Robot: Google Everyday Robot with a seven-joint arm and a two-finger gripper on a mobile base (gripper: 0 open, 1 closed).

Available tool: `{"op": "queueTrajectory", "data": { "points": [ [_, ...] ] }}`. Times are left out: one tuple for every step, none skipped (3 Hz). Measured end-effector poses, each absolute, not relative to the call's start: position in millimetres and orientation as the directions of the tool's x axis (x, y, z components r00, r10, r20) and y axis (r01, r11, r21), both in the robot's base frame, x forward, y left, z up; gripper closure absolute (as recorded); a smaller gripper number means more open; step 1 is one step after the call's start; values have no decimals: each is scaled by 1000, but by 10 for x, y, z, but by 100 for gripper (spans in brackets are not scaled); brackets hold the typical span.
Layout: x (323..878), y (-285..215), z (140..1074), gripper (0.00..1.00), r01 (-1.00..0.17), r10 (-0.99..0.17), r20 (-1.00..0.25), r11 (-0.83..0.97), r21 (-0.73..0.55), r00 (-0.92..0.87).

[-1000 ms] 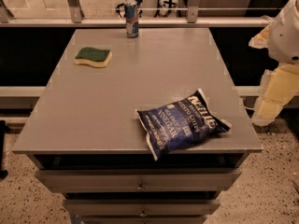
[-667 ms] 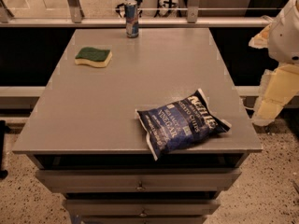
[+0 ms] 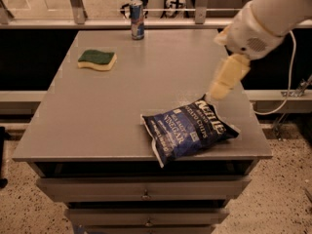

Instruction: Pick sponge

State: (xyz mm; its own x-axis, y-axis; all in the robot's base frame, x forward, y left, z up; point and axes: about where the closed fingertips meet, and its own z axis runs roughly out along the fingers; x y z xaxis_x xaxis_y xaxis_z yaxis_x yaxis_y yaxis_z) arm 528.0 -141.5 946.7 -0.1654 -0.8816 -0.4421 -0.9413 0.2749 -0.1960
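Observation:
The sponge (image 3: 97, 60), dark green on top with a pale yellow body, lies flat on the grey table (image 3: 122, 111) near its far left corner. My gripper (image 3: 225, 78), with cream-coloured fingers pointing down and left, hangs over the right side of the table, just above the top corner of the chip bag. It is far to the right of the sponge and holds nothing that I can see.
A dark blue chip bag (image 3: 187, 129) lies near the table's front right edge. A blue and silver can (image 3: 137, 19) stands at the far edge. Drawers sit below the tabletop. A white cable (image 3: 287, 77) hangs at the right.
My arm has swung in from the right edge of the view to over the table's right side, above the chip bag. The sponge, can and bag have not moved.

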Motion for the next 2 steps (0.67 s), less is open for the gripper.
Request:
{"op": "queueTrajectory", "data": {
  "points": [
    [5783, -872, 9353, 0, -945, -832, -536, 277, -176, -144],
    [5783, -871, 9353, 0, -945, -832, -536, 277, -176, -144]
  ]
}}
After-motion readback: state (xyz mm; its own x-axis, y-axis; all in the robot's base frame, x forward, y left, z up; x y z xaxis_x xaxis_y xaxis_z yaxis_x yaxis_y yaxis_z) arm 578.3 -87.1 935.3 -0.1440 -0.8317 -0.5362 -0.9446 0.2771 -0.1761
